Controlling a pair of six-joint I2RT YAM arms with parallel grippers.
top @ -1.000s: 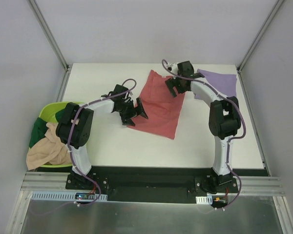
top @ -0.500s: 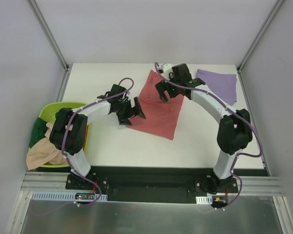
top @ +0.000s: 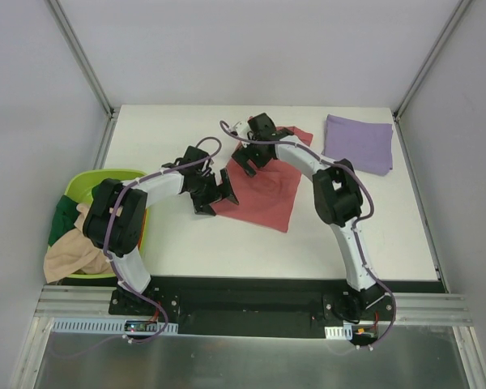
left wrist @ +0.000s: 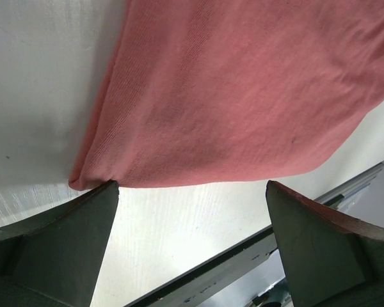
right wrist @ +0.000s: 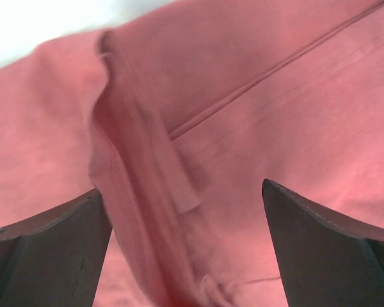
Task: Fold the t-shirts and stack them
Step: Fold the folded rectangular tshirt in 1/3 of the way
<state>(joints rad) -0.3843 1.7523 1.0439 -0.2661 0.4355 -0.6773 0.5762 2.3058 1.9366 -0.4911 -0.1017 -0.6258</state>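
Observation:
A red t-shirt (top: 267,190) lies flat in the middle of the table. A folded purple t-shirt (top: 358,143) lies at the far right. My left gripper (top: 216,197) is open at the red shirt's near left corner; in the left wrist view (left wrist: 192,192) the shirt's hem (left wrist: 243,109) lies just beyond the fingertips, its corner touching the left finger (left wrist: 64,236). My right gripper (top: 245,159) is open over the red shirt's far left part; in the right wrist view (right wrist: 182,192) a raised fold of red cloth (right wrist: 147,179) lies between the spread fingers.
A green basket (top: 99,179) with green and beige clothes (top: 73,247) stands off the table's left edge. Metal frame posts rise at the far corners. The table's near edge (top: 292,278) runs in front of the arm bases.
My right arm swung left from the red shirt's far right side to its far left part. The shirt's far edge has shifted. My left gripper moved slightly nearer and stayed open.

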